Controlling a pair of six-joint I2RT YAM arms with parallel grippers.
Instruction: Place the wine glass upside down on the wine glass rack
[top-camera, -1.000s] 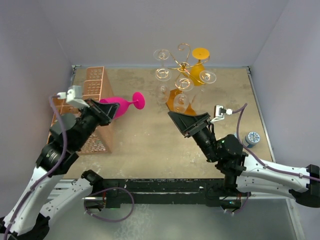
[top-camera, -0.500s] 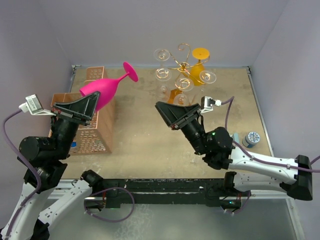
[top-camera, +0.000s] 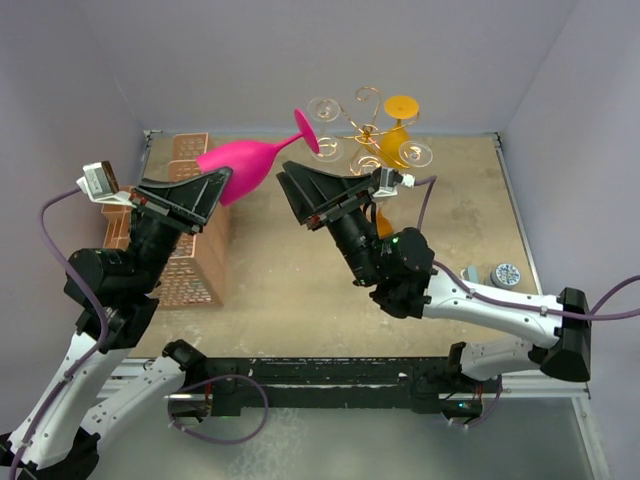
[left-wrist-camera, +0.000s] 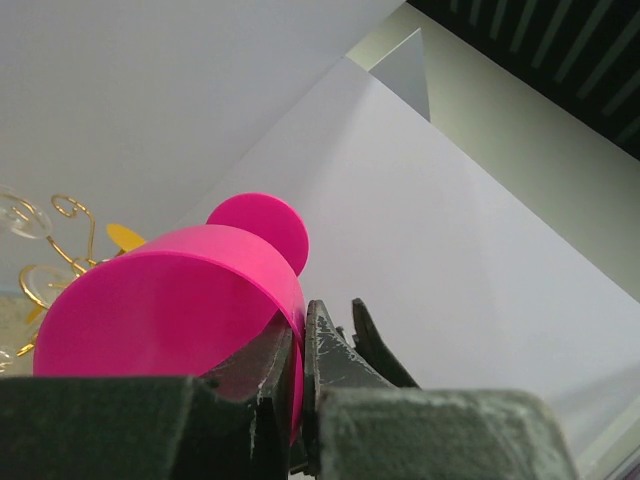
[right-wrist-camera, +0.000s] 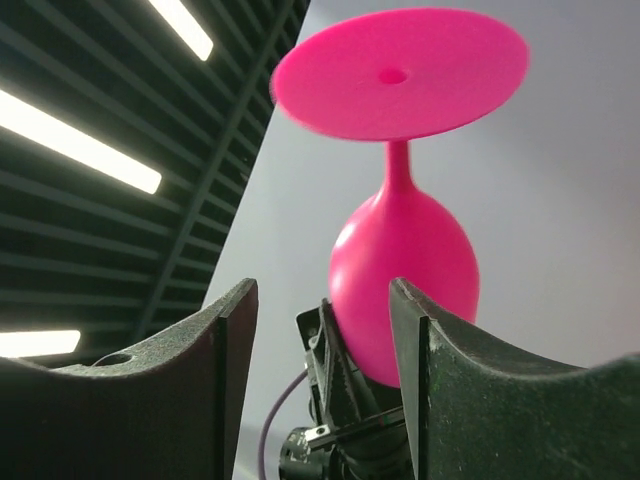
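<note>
Left gripper: clamped on the rim of the pink wine glass; my left wrist view has one finger outside the bowl wall and the other inside it
Right gripper: jaws spread, holding nothing, raised just right of the glass and pointing at its stem
Wine glass: in the air over the far left-centre of the table, tilted, mouth toward the left gripper, foot aimed far-right at the rack; from the right wrist the bowl shows beyond the parted fingers, and I judge it is not between them yet
Wine glass rack: far centre-right, apart from the pink foot; clear glasses and an orange glass already hang on its gold scrolls
Step, as I judge it: a mid-air handover, so the right arm can take the stem and hang the glass foot-up
Risk, grip: a thin rim pinch may let the glass swing or slip if I jolt it
Risk, handover: opening the left before the right has truly closed drops it
Risk, rack: the crowded scrolls leave little room, so the foot could knock a hanging glass or tip the stand
Elsewhere: orange lattice crate at left, a spool at right
</note>
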